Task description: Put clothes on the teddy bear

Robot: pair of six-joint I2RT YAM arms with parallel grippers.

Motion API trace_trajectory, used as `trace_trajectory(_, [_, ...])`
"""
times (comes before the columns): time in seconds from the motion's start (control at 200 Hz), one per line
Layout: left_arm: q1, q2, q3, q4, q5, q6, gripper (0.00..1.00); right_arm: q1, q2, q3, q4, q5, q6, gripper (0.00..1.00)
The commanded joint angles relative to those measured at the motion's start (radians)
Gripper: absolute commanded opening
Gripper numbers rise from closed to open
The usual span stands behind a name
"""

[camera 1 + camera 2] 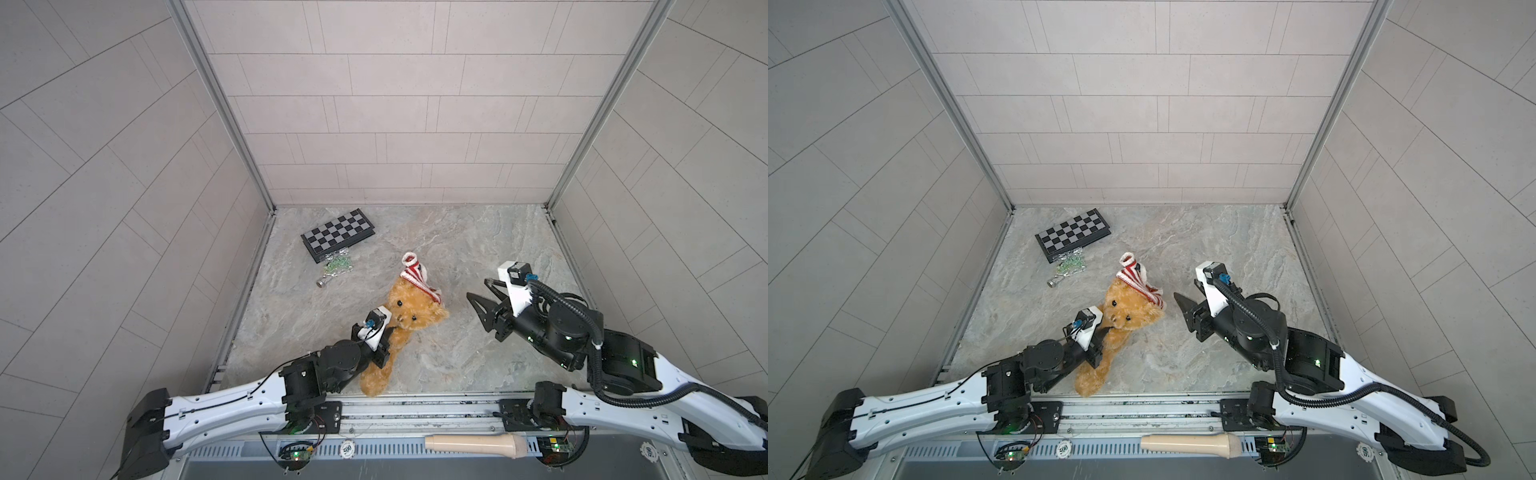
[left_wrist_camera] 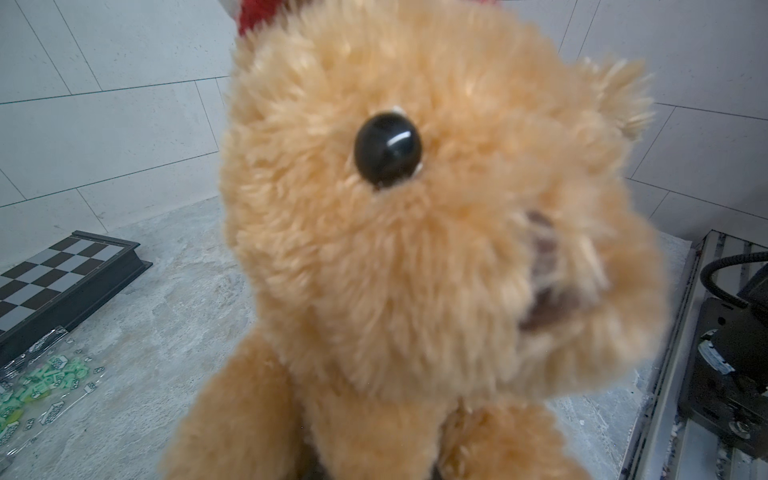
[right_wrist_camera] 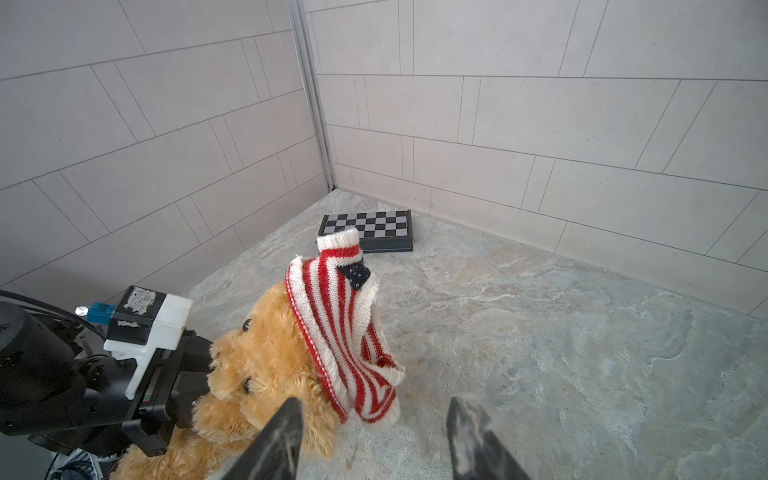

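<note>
Pale grey tiled walls (image 1: 399, 124) close the cell on 3 sides, joined by metal corner posts. The floor of the cell is a grey marbled tabletop (image 1: 457, 353), bare over most of its right half, with an aluminium rail (image 1: 415, 409) along its front edge.

The teddy bear (image 1: 409, 316) is at front centre-left, head toward the back wall and 1 foot at the rail. The left gripper (image 3: 195, 390) is clamped on it just below the snout. The right gripper (image 3: 374, 436) hangs just to the bear's right, fingers spread and holding nothing.

A folded chessboard (image 1: 338, 235) lies in the back-left corner. A red-and-white striped sweater (image 1: 417, 278) is draped over the bear's head. A clear bag of green pieces (image 1: 337, 266) touches the chessboard's front edge, with a small metal cylinder (image 1: 321, 283) beside it. On the ledge below the rail lie a beige handle (image 1: 473, 445) and 2 chips (image 1: 347, 448).
</note>
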Motion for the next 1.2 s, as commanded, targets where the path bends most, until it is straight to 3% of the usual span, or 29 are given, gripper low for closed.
trace_trajectory(0.0, [-0.004,0.017,0.038,0.032,-0.005,-0.001,0.00,-0.023,0.102,0.003,0.007,-0.146,-0.004,0.59])
trace_trajectory(0.25, [0.000,0.117,0.034,0.050,-0.016,-0.045,0.00,-0.052,0.208,-0.009,0.083,-0.209,0.001,0.55])
trace_trajectory(0.456, [0.104,0.224,0.013,0.026,0.053,-0.192,0.00,-0.129,0.198,-0.130,0.137,-0.259,0.045,0.54])
trace_trajectory(0.821, [0.143,0.390,0.041,-0.111,0.089,-0.384,0.00,-0.297,0.353,-0.246,0.283,-0.451,0.038,0.51])
trace_trajectory(0.946, [0.143,0.357,0.029,-0.152,0.142,-0.460,0.00,-0.313,0.450,-0.237,0.351,-0.493,0.030,0.49])
trace_trajectory(1.196, [0.166,0.274,0.057,-0.445,0.166,-0.589,0.00,-0.331,0.660,-0.189,0.463,-0.592,0.035,0.49])
